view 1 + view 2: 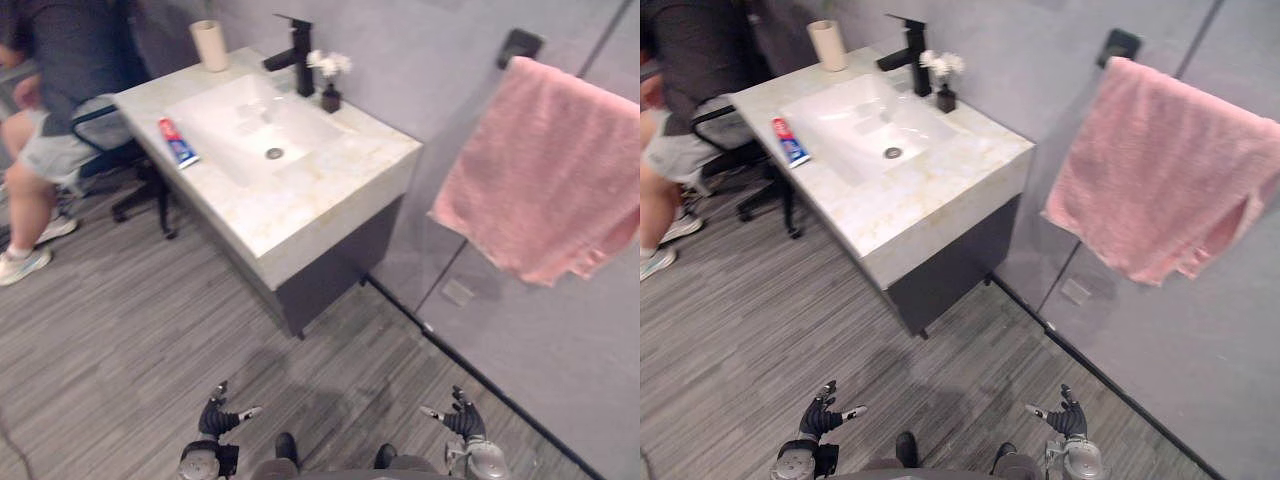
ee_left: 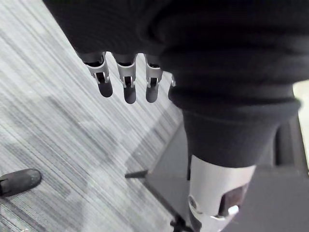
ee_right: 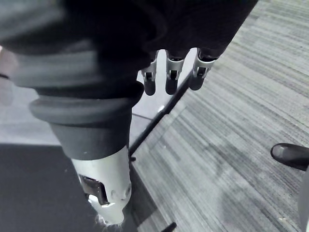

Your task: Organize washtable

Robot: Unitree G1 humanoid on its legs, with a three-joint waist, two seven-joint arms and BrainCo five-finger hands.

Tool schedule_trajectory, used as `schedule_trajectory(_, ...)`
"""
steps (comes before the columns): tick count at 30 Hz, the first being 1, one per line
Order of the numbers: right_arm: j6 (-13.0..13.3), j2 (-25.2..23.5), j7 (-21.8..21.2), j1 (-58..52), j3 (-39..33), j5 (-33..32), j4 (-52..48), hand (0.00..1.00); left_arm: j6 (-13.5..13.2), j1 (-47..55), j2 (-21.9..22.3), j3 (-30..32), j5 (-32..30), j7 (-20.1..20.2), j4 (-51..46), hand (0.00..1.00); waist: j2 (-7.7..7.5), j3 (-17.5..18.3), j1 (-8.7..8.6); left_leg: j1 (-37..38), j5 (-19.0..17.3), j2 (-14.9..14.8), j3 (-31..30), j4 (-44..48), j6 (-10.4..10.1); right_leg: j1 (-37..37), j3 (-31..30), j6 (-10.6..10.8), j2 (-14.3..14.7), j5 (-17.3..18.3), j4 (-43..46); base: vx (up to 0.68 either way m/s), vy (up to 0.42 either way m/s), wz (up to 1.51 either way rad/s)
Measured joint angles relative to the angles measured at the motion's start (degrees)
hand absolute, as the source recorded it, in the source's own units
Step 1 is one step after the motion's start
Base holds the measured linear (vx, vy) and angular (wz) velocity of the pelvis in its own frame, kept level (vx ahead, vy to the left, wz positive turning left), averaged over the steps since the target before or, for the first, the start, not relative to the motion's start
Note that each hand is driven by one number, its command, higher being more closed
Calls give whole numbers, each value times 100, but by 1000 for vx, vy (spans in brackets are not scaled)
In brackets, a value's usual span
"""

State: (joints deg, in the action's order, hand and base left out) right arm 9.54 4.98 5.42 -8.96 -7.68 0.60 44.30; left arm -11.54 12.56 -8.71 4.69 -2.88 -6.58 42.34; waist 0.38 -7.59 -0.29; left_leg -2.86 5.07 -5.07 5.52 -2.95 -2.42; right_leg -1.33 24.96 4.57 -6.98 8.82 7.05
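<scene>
- The washtable [image 1: 300, 205], a pale marble top on a dark cabinet, stands in the upper left half of the head views, against the grey wall.
- A red-and-blue toothpaste tube [image 1: 178, 141] lies flat on its left rim, just beside the white basin [image 1: 225, 125].
- A beige cup [image 1: 210, 45] stands upright at the far left corner.
- A black faucet [image 1: 296, 55] rises behind the basin, with a small dark vase of white flowers [image 1: 329, 82] just to its right.
- A pink towel [image 1: 545, 170] hangs from a wall rail at the upper right.
- The left hand [image 1: 222, 415] sits at the bottom edge over the grey plank floor [image 1: 120, 330], fingers [image 2: 129, 87] loose and empty.
- The right hand [image 1: 460, 418] is at the bottom right, fingers [image 3: 171, 77] likewise relaxed, grasping nothing.
- A person [image 1: 60, 90] sits on an office chair [image 1: 135, 165] at the upper left.
</scene>
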Motion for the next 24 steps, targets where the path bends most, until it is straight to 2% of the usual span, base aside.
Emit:
schedule_trajectory(1, 2, -13, 37, 26, 51, 0, -2, 0, 3, 8, 3, 55, 3, -11, 3, 0, -42, -29, 20, -139, 34, 53, 131, 41, 121, -34, 289, 49, -145, 33, 57, 24, 84, 157)
schedule_trajectory(2, 3, -26, 78, 19, 85, 1, -10, 0, 6, 9, -11, 71, 5, -29, 4, 0, -118, -62, 56, -286, -85, 43, 814, 169, 556, -108, 704, 86, -331, 56, 109, 59, 101, 164)
schedule_trajectory(3, 4, -32, 86, 16, 89, 2, -11, 0, 4, -1, -15, 73, 5, -44, 6, 0, -154, -84, 62, -297, -142, 3, 1255, 233, 659, -161, 855, 108, -420, 33, 111, 136, 132, 191)
schedule_trajectory(4, 5, -25, 86, 11, 110, 2, -16, 0, 5, -11, -1, 73, 4, -90, 80, 0, -175, -103, -4, -351, -128, -103, 2092, 363, 611, -293, 1332, 177, -571, -43, 196, 219, 170, 177)
schedule_trajectory(5, 5, 12, 88, 67, 147, 22, -20, 0, 6, 8, -1, 77, 0, -107, 131, 0, -165, -110, -53, -374, 20, -102, 2373, 403, 420, -370, 1473, 193, -639, -35, 247, 295, 218, 190)
schedule_trajectory(6, -2, 61, 96, 203, 238, 97, -22, 0, 4, 62, -8, 216, -4, -111, 136, 0, -121, -149, -1, -380, 49, 24, 2298, 389, 371, -363, 1450, 179, -752, -58, 506, 244, 174, 115)
schedule_trajectory(8, 23, -13, 105, 413, 363, 192, -33, 0, 6, 131, -60, 438, -3, -137, 144, 0, -101, -247, -6, -358, 40, -5, 2032, 400, 379, -304, 1273, 166, -789, -7, 777, 173, 65, 91)
schedule_trajectory(9, 47, -180, 95, 525, 540, 230, -110, 0, 5, 148, -207, 515, -1, -168, 174, 0, -274, -266, 67, -353, 8, 119, 1943, 410, 350, -380, 1018, 164, -673, -55, 166, 114, 1, 82)
schedule_trajectory(10, 52, -206, 93, 541, 568, 231, -132, 0, 5, 147, -246, 516, -1, -185, 177, 0, -352, -268, 92, -347, -33, 161, 1941, 425, 343, -376, 981, 153, -689, -147, 96, 129, -7, 59)
schedule_trajectory(11, 70, -248, 92, 653, 632, 235, -143, 0, 6, 94, -318, 583, 0, -236, 288, 0, -491, -312, 145, -341, -296, 259, 1863, 641, 336, -556, 941, 322, -765, -78, 30, 118, 52, 26)
schedule_trajectory(12, 68, -245, 94, 776, 723, 236, -152, 0, 7, 173, -176, 632, -1, -235, 346, 0, -461, -341, 188, -370, -567, 301, 1823, 863, 354, -597, 939, 351, -908, -55, 174, 118, 52, 20)
schedule_trajectory(13, 67, -243, 93, 797, 761, 236, -156, 0, 7, 197, -134, 632, -1, -234, 350, 0, -447, -338, 195, -389, -656, 313, 1817, 903, 347, -584, 908, 368, -911, -33, 267, 112, 94, 0)
schedule_trajectory(14, 55, -192, 92, 872, 826, 237, -189, 0, 8, 263, 54, 630, 0, -233, 372, 0, -354, -366, 189, -480, -905, 330, 1790, 1067, 375, -326, 596, 265, -1085, 52, 906, 70, 124, 24)
schedule_trajectory(15, 41, -110, 90, 887, 838, 240, -293, 0, 11, 271, 178, 610, 0, -233, 374, 0, -262, -404, 69, -434, -1026, 374, 1593, 1180, 448, 97, -97, -19, -1209, -6, 1898, 176, 196, 42)
schedule_trajectory(16, 40, -117, 91, 851, 876, 242, -305, 0, 9, 246, 179, 592, -1, -233, 373, 0, -205, -425, 31, -373, -1054, 390, 1437, 1183, 489, 354, -532, -111, -1198, 15, 2352, 192, 131, 84)
schedule_trajectory(17, 24, -160, 82, 787, 954, 284, -298, 0, 6, 166, 83, 593, 0, -238, 361, 0, -187, -494, -71, -296, -1110, 347, 1171, 1142, 559, 632, -1213, -95, -919, 459, 2836, 285, 35, 80)
schedule_trajectory(18, 23, -173, 57, 752, 1103, 366, -299, 0, 4, 43, 4, 598, 1, -242, 361, 0, -277, -520, -67, -159, -1133, 342, 1046, 1055, 546, 960, -1470, -202, -610, 803, 3005, 232, -41, 72)
schedule_trajectory(20, 28, -179, 57, 760, 1308, 440, -303, 0, 6, -91, -62, 603, 2, -245, 377, 0, -309, -589, -99, 114, -1183, 307, 889, 898, 475, 1421, -1605, -322, -187, 964, 3016, 235, -38, 46)
schedule_trajectory(22, 32, -149, 55, 747, 1444, 446, -300, 0, 3, -287, -73, 515, 2, -240, 476, 0, -251, -649, -252, 411, -1347, 218, 640, 874, 379, 1853, -1484, -334, 197, 883, 2555, 319, -71, 69)
schedule_trajectory(23, 30, -132, 49, 733, 1496, 448, -300, 0, -1, -388, -78, 423, 3, -230, 547, 0, -256, -652, -296, 643, -1421, 217, 560, 795, 302, 1949, -1411, -337, 287, 575, 1929, 441, -111, 85)
schedule_trajectory(24, 33, -127, 53, 712, 1551, 447, -318, 0, -5, -414, -82, 382, 4, -230, 547, 0, -337, -623, -378, 850, -1541, 291, 479, 809, 151, 1968, -1473, -385, 278, 33, 1242, 511, -152, 88)
